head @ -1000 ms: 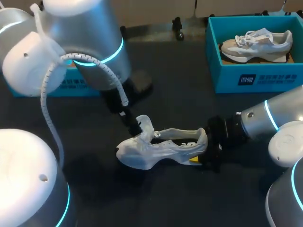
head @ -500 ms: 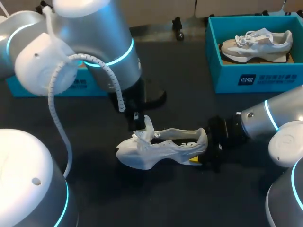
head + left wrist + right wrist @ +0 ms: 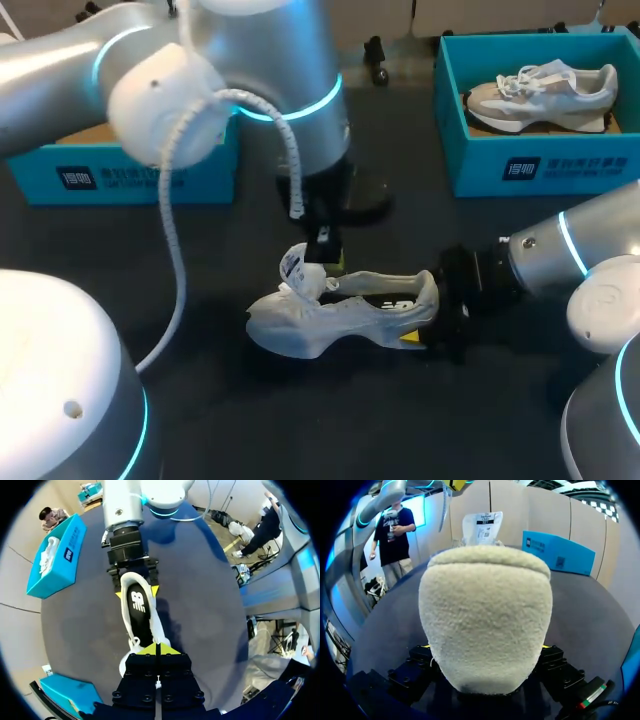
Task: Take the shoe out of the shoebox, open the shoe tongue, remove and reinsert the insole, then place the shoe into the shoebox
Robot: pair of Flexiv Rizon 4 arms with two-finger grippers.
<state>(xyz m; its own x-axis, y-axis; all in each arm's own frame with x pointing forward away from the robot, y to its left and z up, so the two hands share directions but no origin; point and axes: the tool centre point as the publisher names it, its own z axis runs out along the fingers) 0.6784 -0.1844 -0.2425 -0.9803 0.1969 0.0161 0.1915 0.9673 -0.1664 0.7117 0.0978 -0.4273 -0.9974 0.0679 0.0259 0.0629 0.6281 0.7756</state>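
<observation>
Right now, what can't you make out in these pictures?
Head view: the left arm hides most of the left shoebox's inside.
Right wrist view: the shoe's heel covers most of the right claw.
Left wrist view: the left claw covers most of the shoe's toe.

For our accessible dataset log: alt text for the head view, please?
A white shoe lies on a dark table, its heel clamped by the right gripper while the left gripper pinches its tongue upright. A teal shoebox behind holds another shoe.
</observation>
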